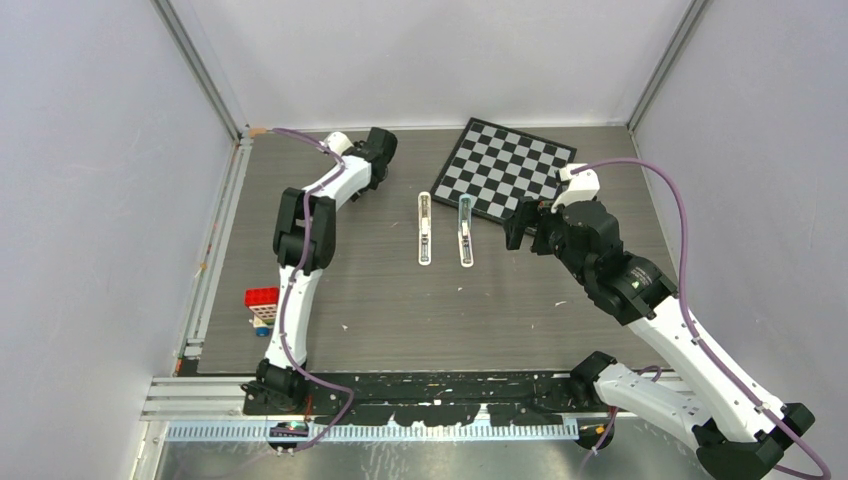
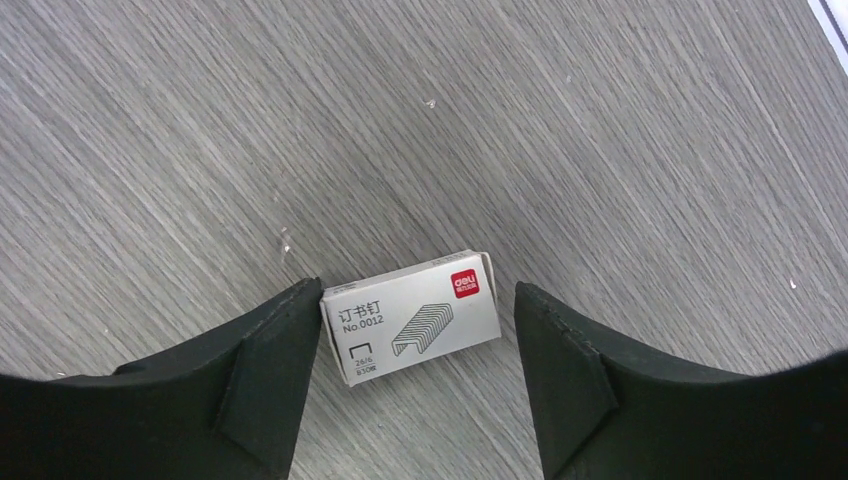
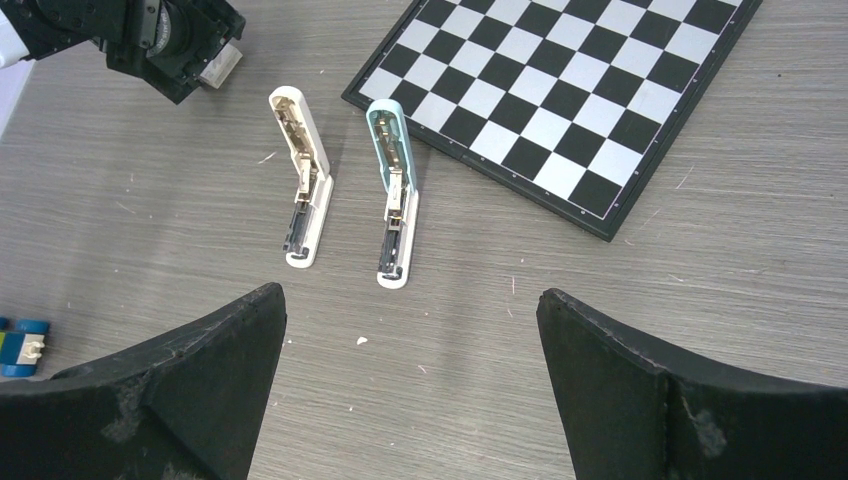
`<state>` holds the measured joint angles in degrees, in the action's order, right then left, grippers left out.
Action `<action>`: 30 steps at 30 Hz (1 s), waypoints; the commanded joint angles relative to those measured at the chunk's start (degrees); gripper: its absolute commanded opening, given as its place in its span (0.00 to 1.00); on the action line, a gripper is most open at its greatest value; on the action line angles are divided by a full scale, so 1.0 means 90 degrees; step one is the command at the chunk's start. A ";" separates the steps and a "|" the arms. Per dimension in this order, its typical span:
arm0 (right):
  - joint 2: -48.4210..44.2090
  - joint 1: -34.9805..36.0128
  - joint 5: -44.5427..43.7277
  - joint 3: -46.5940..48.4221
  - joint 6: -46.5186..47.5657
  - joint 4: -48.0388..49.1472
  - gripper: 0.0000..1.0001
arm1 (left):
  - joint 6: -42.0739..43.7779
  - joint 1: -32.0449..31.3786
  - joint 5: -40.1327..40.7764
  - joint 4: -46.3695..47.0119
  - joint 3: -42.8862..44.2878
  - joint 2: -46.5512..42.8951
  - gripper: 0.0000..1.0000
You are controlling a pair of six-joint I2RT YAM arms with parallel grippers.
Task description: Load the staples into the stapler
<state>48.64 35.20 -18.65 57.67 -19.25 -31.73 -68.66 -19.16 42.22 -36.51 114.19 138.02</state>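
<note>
The white staple box [image 2: 412, 316], with a red mark and a staple drawing, lies flat on the table between the open fingers of my left gripper [image 2: 416, 335]. The left finger [image 2: 285, 350] is at the box's end and the right finger [image 2: 560, 360] stands apart from it. In the top view my left gripper [image 1: 379, 152] is at the far back left and hides the box. Two staplers lie folded open side by side: a cream one [image 3: 303, 180] [image 1: 425, 230] and a teal one [image 3: 392, 190] [image 1: 465, 230]. My right gripper [image 3: 410, 300] [image 1: 518, 226] is open and empty, right of the staplers. No loose staple block shows.
A chessboard [image 1: 505, 170] [image 3: 600, 90] lies at the back right, beside the teal stapler. A red toy brick [image 1: 262, 297] with other small bricks sits at the left near the left arm. Grey walls close in the table.
</note>
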 commanded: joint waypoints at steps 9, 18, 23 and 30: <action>-0.0113 0.0009 -0.0231 0.0233 0.0106 0.0262 1.00 | -0.0058 0.0039 0.0018 0.0160 -0.0159 -0.0144 0.60; -0.0236 0.0013 -0.0222 0.0216 0.0057 0.0263 1.00 | 0.0512 0.0039 -0.0024 0.0635 -0.0594 -0.0579 0.50; -0.0290 0.0012 -0.0226 0.0213 0.0042 0.0234 1.00 | 0.0869 0.0039 -0.0204 0.0830 -0.0846 -0.0842 0.51; -0.0336 0.0010 -0.0184 0.0245 -0.0010 0.0207 1.00 | 0.1459 0.0029 -0.0720 0.0832 -0.1613 -0.1564 0.51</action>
<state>46.74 35.20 -19.44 57.67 -19.16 -31.75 -59.88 -19.11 38.20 -30.17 103.74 131.61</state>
